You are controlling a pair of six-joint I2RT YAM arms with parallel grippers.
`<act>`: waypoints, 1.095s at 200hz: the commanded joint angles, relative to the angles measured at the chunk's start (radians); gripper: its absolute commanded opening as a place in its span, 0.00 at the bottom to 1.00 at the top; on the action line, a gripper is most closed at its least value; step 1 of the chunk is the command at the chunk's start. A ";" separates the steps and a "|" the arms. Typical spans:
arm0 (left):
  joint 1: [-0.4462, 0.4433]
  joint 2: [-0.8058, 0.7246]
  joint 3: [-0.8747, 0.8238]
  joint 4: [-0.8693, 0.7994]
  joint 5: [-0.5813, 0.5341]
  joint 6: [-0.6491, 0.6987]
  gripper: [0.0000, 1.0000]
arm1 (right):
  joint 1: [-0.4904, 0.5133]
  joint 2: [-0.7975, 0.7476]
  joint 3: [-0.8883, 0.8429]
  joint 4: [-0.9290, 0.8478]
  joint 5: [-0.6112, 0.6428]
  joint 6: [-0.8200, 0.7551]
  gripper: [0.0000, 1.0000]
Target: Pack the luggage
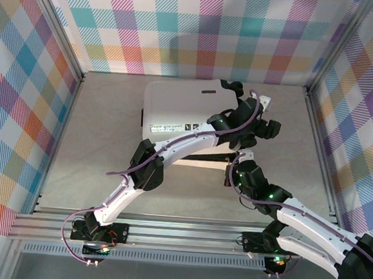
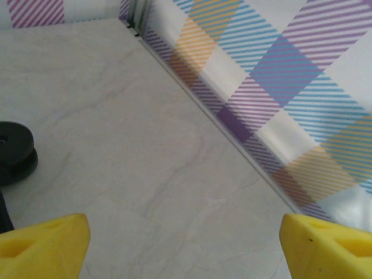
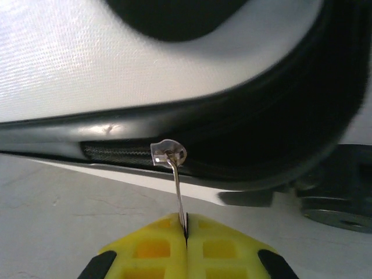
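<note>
Luggage (image 1: 179,103): white hard shell, lying flat on the table (image 1: 102,139), nearer the plaid back wall (image 1: 201,31) than the arm bases. Small black labels show along its near edge.

Right end effector (image 3: 186,228): at the near side of the luggage, toward its right end. The yellow fingers (image 3: 157,244) are pressed together and pinch the thin metal zipper pull (image 3: 179,189). The pull runs from the fingertips up to the slider (image 3: 168,152), which sits on the black zipper seam (image 3: 116,152) just under the white shell. Whether the seam is closed on either side of the slider, I cannot tell.

Left end effector (image 2: 186,244): past the right end of the luggage, with the arm reaching across the top of the shell. The yellow fingertips (image 2: 46,244) are spread wide with nothing between them, above bare table. One black wheel (image 2: 14,152) of the luggage shows just to the left of the fingertips. The plaid side wall (image 2: 279,87) is beyond, on the side away from the luggage.
</note>
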 commanded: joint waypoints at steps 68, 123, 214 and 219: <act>0.037 -0.143 -0.235 -0.085 -0.096 -0.011 0.83 | -0.088 0.079 0.089 -0.225 0.308 0.074 0.00; 0.072 -0.283 -0.416 -0.047 -0.057 0.019 0.82 | -0.009 0.016 -0.062 0.075 0.140 -0.110 0.00; 0.100 -0.567 -0.749 -0.088 -0.021 0.126 0.81 | 0.210 0.068 -0.112 0.288 0.199 -0.211 0.00; 0.105 -0.585 -0.761 -0.088 -0.023 0.125 0.81 | 0.210 0.072 -0.111 0.284 0.224 -0.203 0.00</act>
